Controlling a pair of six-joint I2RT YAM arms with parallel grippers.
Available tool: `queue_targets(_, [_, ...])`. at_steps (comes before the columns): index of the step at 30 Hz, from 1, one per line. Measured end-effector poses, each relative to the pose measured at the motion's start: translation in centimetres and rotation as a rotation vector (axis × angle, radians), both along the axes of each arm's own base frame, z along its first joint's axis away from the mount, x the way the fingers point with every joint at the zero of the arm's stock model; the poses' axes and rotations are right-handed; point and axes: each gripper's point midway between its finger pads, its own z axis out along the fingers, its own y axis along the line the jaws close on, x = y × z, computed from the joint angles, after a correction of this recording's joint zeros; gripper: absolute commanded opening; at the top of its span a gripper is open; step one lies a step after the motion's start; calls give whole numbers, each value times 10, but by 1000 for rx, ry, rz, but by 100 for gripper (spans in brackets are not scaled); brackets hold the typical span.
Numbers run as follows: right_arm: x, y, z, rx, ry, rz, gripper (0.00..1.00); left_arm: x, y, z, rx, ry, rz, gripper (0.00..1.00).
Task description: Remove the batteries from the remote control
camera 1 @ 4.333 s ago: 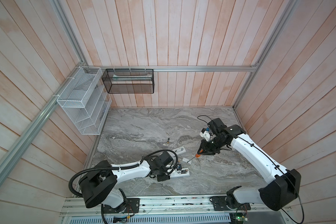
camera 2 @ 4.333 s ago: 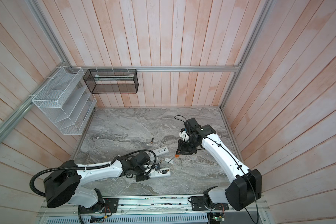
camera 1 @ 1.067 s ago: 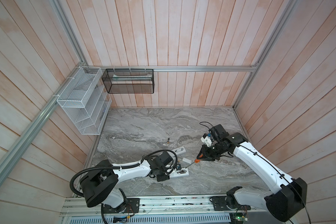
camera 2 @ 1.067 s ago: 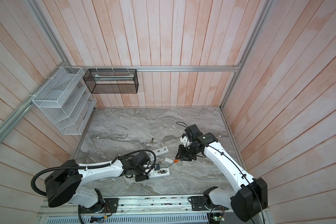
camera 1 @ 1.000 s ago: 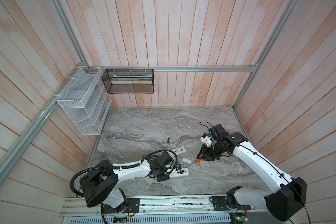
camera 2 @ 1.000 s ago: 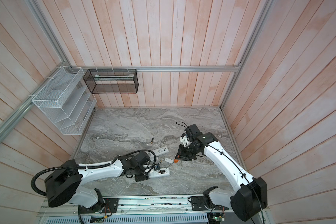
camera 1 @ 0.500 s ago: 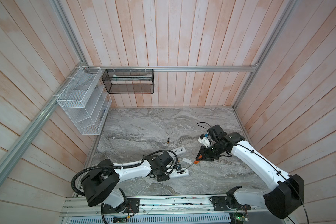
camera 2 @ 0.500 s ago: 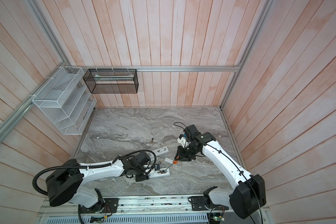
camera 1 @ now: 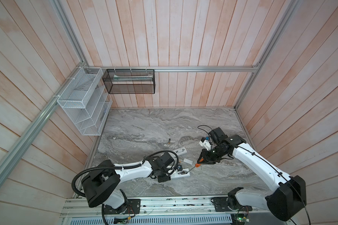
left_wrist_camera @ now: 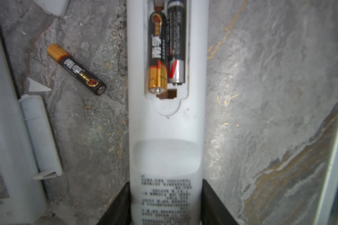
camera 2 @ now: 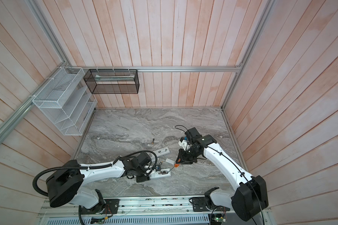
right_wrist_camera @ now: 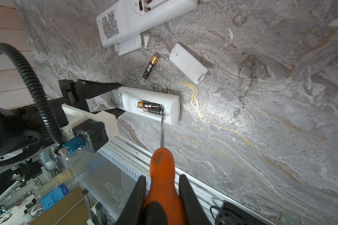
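Note:
My left gripper (left_wrist_camera: 166, 202) is shut on the white remote control (left_wrist_camera: 167, 136), which lies back up with its compartment open. Two batteries sit inside, one gold-ended (left_wrist_camera: 157, 54) and one silver-ended (left_wrist_camera: 176, 44). My right gripper (right_wrist_camera: 162, 187) is shut on an orange-handled screwdriver (right_wrist_camera: 161, 167); its tip (right_wrist_camera: 162, 111) rests at the compartment's far end against the batteries. One loose battery (right_wrist_camera: 151, 66) lies on the table beside the remote, another (camera 1: 169, 141) farther back. In both top views the remote (camera 1: 180, 174) (camera 2: 161, 174) lies near the front between the grippers.
A second white remote (camera 1: 180, 152) with an open compartment lies behind the held one. Two loose white battery covers (right_wrist_camera: 187, 65) (right_wrist_camera: 128, 45) lie nearby. A white mesh rack (camera 1: 82, 105) and a black mesh basket (camera 1: 129, 81) hang on the walls. A metal rail (camera 1: 164, 204) edges the front.
The right arm has shifted slightly down and toward the front, bringing the screwdriver closer over the held remote. The left arm and remote have not moved.

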Motion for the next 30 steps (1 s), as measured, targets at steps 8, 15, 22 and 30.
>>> queue_targets(8, [-1,0,-1,12,-9,-4,13,0,0,0,1,0,0,13])
queue_targets(15, [-3,-1,-2,30,-14,-19,13,0,0,0,1,-1,1,13])
queue_targets(22, [-4,2,-1,31,-6,-41,13,0,0,0,2,-1,1,12])
queue_targets(30, [-6,9,3,3,-20,-43,13,0,1,0,5,1,1,13])
